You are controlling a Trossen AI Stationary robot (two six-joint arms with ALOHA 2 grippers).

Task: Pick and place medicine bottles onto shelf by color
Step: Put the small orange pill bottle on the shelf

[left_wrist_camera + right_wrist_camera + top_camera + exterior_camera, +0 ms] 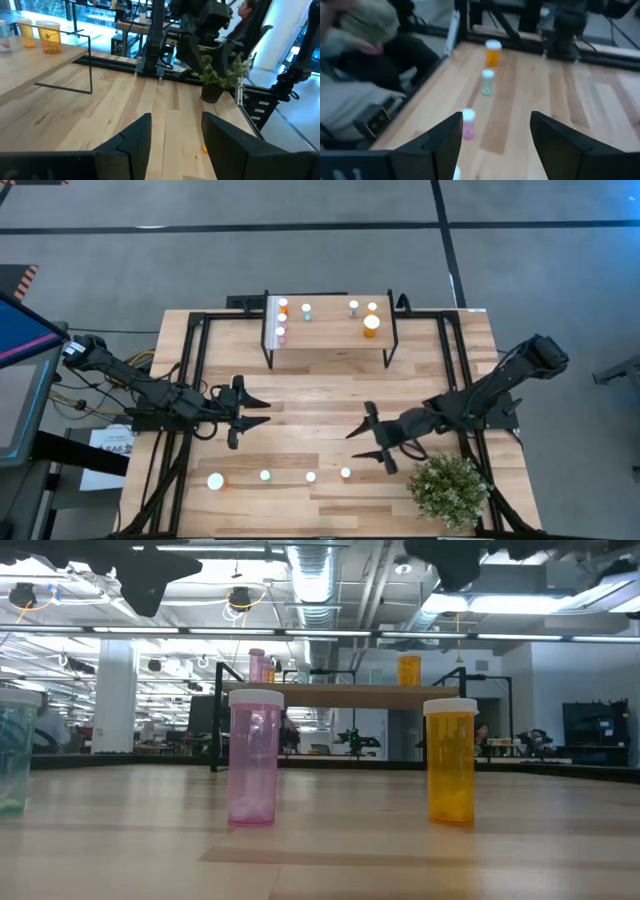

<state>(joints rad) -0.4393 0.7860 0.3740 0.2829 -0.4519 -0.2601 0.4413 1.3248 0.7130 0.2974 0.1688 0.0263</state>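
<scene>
High view first: I have both arms hovering over the middle of the table [330, 380], fingertips pointing toward each other. My left gripper [252, 412] has its fingers spread with nothing between them; its wrist view shows bare wood in the gap and a bit of something orange at the right finger's edge. My right gripper [365, 438] is splayed wide and also empty.

Ahead of and beyond both grippers stands the shelf [328, 330], already carrying several medicine bottles, among them a larger orange bottle [371, 326] at the end nearer my right arm and a cluster of small ones at the end by the white strip [271, 323].

Below the grippers, toward the near table edge, four bottles stand in a row: a big orange one [215, 480] nearest my left gripper, then a green one [265, 475], a pink one [310, 476], and a small orange one [345, 473] just beside my right gripper. Through the right wrist view I look along that row past the open fingers.

A potted plant [448, 488] sits close behind my right gripper.
</scene>
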